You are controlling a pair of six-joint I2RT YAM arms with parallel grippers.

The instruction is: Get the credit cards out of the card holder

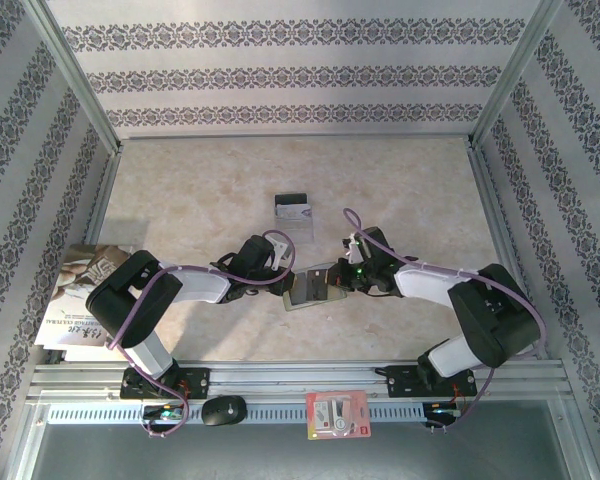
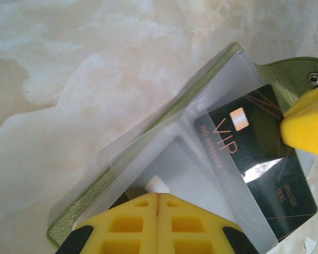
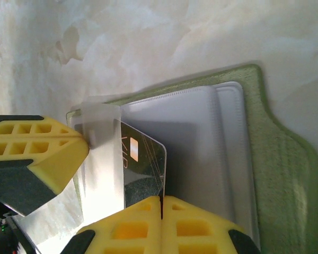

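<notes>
My left fingers (image 2: pixel 148 205) clamp the olive-green folding card holder (image 2: pixel 275 74) steady while my right fingers (image 3: pixel 170 207) pinch its black VIP credit card (image 3: pixel 146 159) for extraction.

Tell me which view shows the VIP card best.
Left wrist: the black VIP card faces it, chip and lettering readable. Right wrist shows part, under a sleeve of the card holder. Top external: too small.

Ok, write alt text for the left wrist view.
An open olive-green card holder lies on a marble table, a black VIP card partly out of its sleeve. The left gripper, shut, pinches a sleeve edge; the right gripper's finger touches the card.
</notes>
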